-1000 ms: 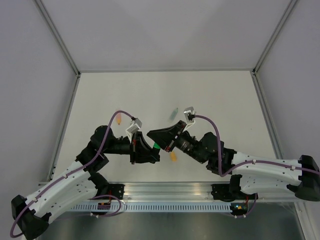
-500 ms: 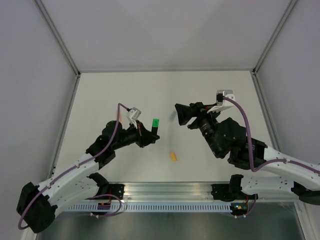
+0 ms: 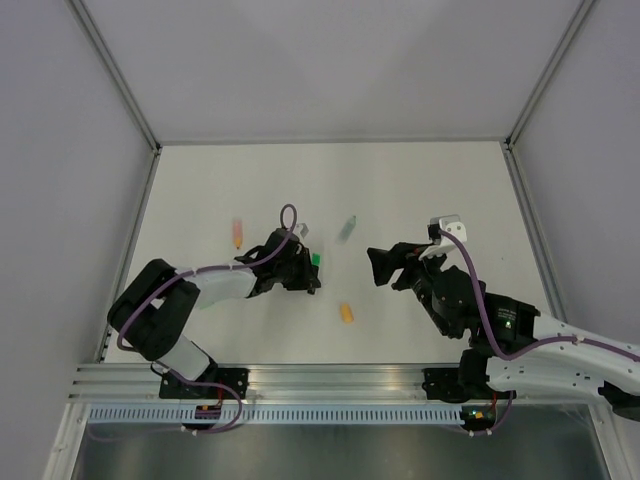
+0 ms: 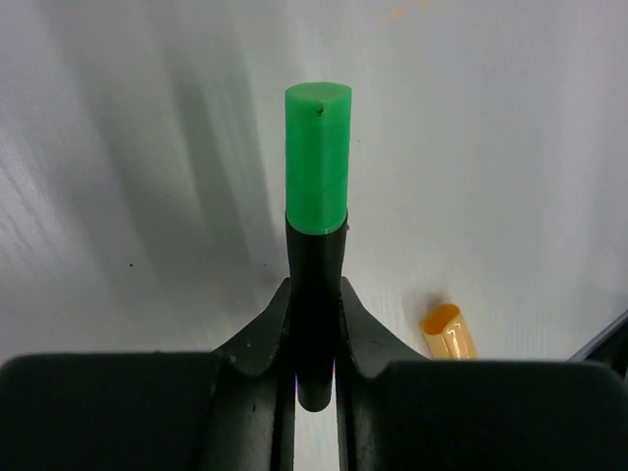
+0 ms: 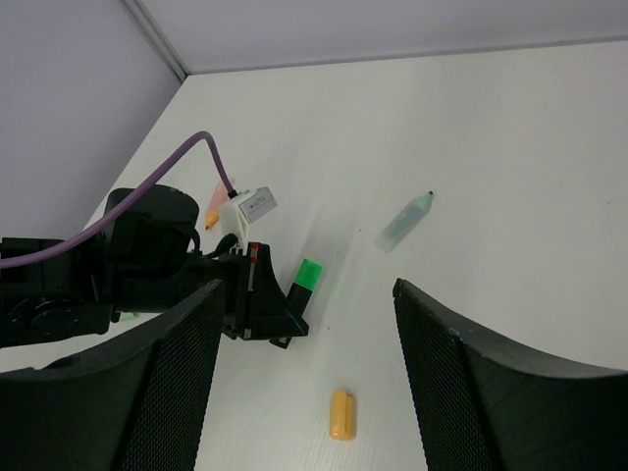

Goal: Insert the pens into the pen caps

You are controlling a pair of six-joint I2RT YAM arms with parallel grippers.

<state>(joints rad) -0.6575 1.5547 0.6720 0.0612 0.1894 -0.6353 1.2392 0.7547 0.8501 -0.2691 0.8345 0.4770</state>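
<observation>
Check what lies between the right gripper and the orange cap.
Nothing: in the top view only bare table separates the open right gripper from the orange cap.

left tool (image 4: pixel 316 299) clamped, arm stretched low; right tool (image 3: pixel 382 266) spread wide

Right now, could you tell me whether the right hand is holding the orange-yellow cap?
No, the orange-yellow cap lies on the table, apart from the open right hand.

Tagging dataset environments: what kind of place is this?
Probably a lab robot cell: white tabletop, plain grey walls, aluminium frame posts and a mounting rail along the near edge.
</observation>
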